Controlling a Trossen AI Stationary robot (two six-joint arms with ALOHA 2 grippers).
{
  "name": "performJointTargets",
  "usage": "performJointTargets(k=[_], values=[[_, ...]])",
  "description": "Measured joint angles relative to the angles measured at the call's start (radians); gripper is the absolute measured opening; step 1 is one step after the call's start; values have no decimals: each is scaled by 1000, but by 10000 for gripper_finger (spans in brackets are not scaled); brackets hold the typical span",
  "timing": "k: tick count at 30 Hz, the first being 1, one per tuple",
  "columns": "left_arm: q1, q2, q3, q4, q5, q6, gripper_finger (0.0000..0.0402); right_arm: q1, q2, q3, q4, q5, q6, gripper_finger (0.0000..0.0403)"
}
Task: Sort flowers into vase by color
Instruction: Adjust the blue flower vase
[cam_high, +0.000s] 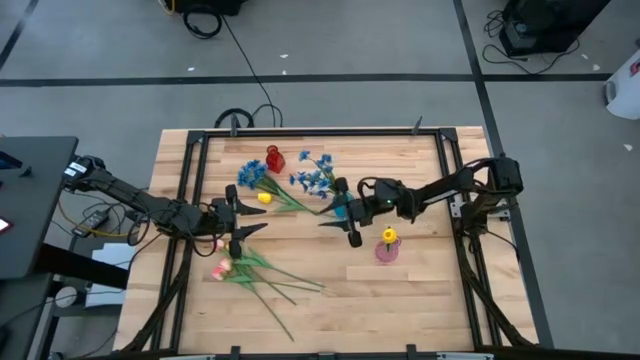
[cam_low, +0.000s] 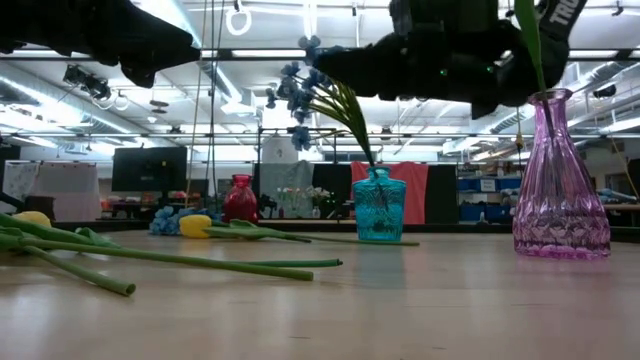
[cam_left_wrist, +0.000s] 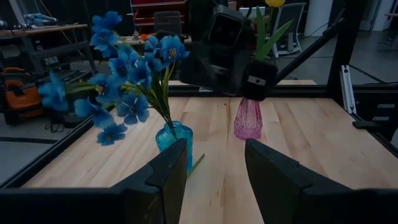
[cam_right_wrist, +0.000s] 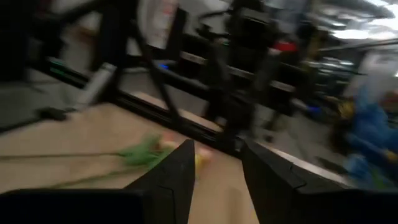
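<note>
my left claw (cam_high: 232, 222) hangs wide and empty above the pink tulips (cam_high: 222, 268), nearer than the right claw (cam_high: 345, 212), also wide. their stems run along the bench (cam_high: 420, 290) toward the right arm.

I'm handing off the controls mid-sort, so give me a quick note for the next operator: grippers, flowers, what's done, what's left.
Left gripper: open, empty, over the table's left-middle, facing the vases.
Right gripper: open, empty, beside the blue vase.
Done: one blue spray stands in the blue vase; one yellow tulip stands in the pink vase.
Red vase: stands at the back; I can't see any flower in it.
Left on the table: a blue spray and a yellow tulip at the back left, pink tulips at the front left.
</note>
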Motion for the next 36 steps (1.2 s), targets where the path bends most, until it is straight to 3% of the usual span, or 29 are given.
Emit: performJointTargets(k=[5, 14, 30, 36], values=[[0, 0, 0, 0, 0, 0, 168, -8, 0, 45, -85, -152, 55, 123], [0, 0, 0, -8, 0, 0, 168, 1, -7, 49, -127, -117, -13, 99], [0, 0, 0, -1, 0, 23, 168, 0, -6, 49, -161, -294, 113, 80], [0, 0, 0, -1, 0, 23, 168, 10, -6, 49, -202, -311, 145, 80]])
